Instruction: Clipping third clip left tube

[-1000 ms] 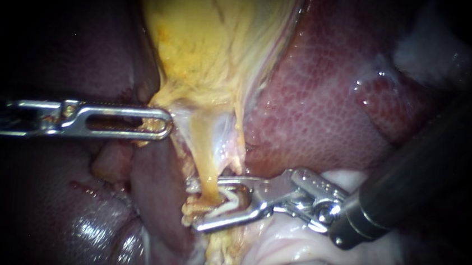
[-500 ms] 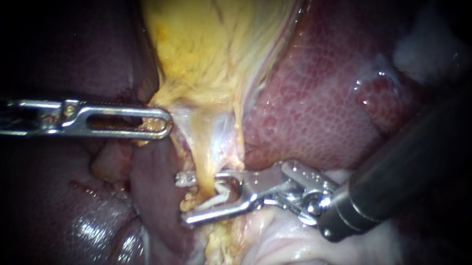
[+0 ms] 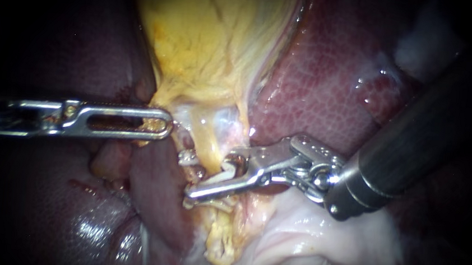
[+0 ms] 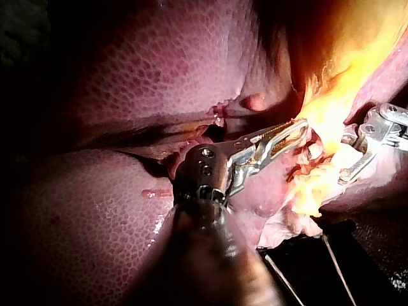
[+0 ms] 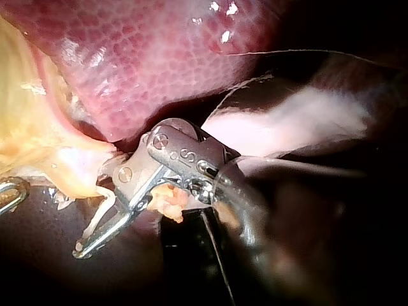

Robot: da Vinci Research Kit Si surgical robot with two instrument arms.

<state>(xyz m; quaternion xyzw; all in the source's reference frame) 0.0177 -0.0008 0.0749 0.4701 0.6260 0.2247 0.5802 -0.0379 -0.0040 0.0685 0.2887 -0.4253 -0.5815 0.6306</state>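
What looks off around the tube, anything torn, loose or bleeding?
Nothing stands out. The right instrument holds a white clip in its jaws at the tube below the gallbladder; the left instrument grips tissue beside it. A second clip shows next to the jaws. No tear, bleeding or loose clip is visible.

We see the gallbladder (image 3: 209, 40) in ochre yellow, streaked with paler cream fibres, and the liver (image 3: 318, 94) in glossy red-pink with a fine netted mottling. The left instrument (image 3: 158, 123) and right instrument (image 3: 210, 175) end in bright silver metal, and the right one's shaft is dark grey. The clip (image 3: 222, 175) is white, the loose tissue (image 3: 317, 240) pale pinkish white.
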